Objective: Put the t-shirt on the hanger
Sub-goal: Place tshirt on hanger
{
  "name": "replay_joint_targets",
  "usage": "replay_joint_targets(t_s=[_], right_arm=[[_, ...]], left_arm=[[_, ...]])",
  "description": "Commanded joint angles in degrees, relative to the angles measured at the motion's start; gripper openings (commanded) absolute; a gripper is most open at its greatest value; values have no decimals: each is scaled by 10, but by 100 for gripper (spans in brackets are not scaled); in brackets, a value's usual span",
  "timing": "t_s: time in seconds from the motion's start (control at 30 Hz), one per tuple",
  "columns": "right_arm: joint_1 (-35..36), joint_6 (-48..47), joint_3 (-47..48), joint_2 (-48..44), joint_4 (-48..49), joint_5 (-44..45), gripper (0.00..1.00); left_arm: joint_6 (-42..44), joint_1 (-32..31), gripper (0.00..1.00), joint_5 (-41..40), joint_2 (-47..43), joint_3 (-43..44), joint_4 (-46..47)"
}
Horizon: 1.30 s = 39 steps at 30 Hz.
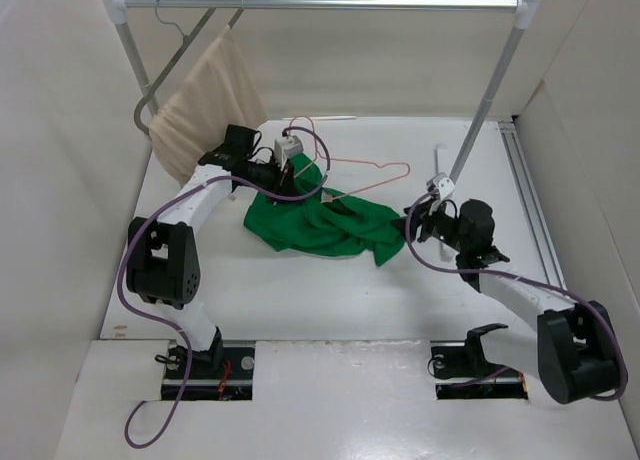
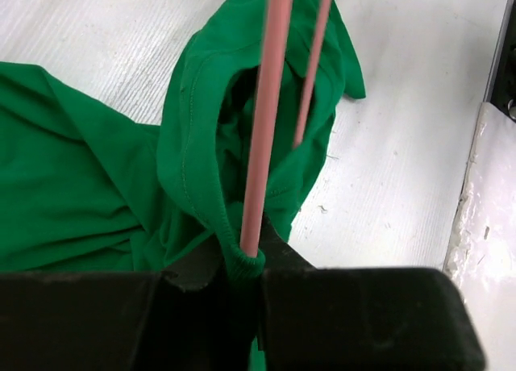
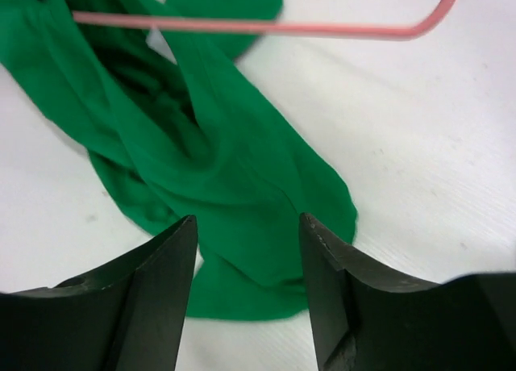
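The bright green t-shirt [image 1: 320,225] lies crumpled mid-table. The pale pink wire hanger [image 1: 372,168] lies partly on it, with one end threaded into the cloth. My left gripper [image 1: 298,175] is at the shirt's upper left part. In the left wrist view it [image 2: 250,266] is shut on the shirt's ribbed collar [image 2: 242,262], with the hanger wire [image 2: 263,121] running into the pinch. My right gripper [image 1: 412,225] is open and empty at the shirt's right end. In the right wrist view it [image 3: 246,226] hovers over a green fold [image 3: 242,161], with the hanger's bend [image 3: 419,24] beyond.
A white clothes rack bar [image 1: 330,0] spans the back, with a slanted post [image 1: 490,100] coming down at the right. A grey metal hanger with a beige cloth [image 1: 205,105] hangs at the back left. Walls close in on both sides.
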Motion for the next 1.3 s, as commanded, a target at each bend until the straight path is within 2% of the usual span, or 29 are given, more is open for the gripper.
replay_joint_targets(t_s=[0.0, 0.07, 0.1, 0.13, 0.17, 0.27, 0.4, 0.53, 0.63, 0.7, 0.83, 1.1, 1.27], right_arm=[[0, 102, -12, 12, 221, -43, 58], [0, 143, -25, 62, 304, -48, 56], [0, 161, -25, 84, 304, -54, 54], [5, 180, -33, 106, 371, -54, 54], [5, 206, -26, 154, 396, -60, 52], [36, 213, 6, 230, 421, -65, 51], [69, 179, 70, 269, 354, -37, 49], [82, 141, 91, 262, 267, 7, 51], [97, 81, 135, 255, 129, 73, 43], [105, 56, 145, 260, 72, 110, 43], [95, 45, 134, 260, 66, 125, 44], [121, 24, 160, 274, 66, 84, 45], [121, 18, 166, 303, 53, 67, 42]], left_arm=[[-17, 4, 0, 26, -25, -8, 13], [-17, 9, 0, 42, -32, -23, 18], [-17, 9, 0, 43, -32, -24, 18], [-12, 9, 0, 43, -37, -32, 18], [-12, 9, 0, 43, -37, -40, 24], [-19, 9, 0, 36, -37, -46, 29], [-44, 9, 0, 25, -42, -52, 51], [-45, 9, 0, 25, -42, -52, 51], [-45, 9, 0, 20, -42, -52, 51], [-45, 9, 0, 20, -47, -52, 51], [-45, 9, 0, 20, -53, -52, 51], [-39, 9, 0, 20, -53, -52, 51], [-39, 9, 0, 14, -53, -52, 51]])
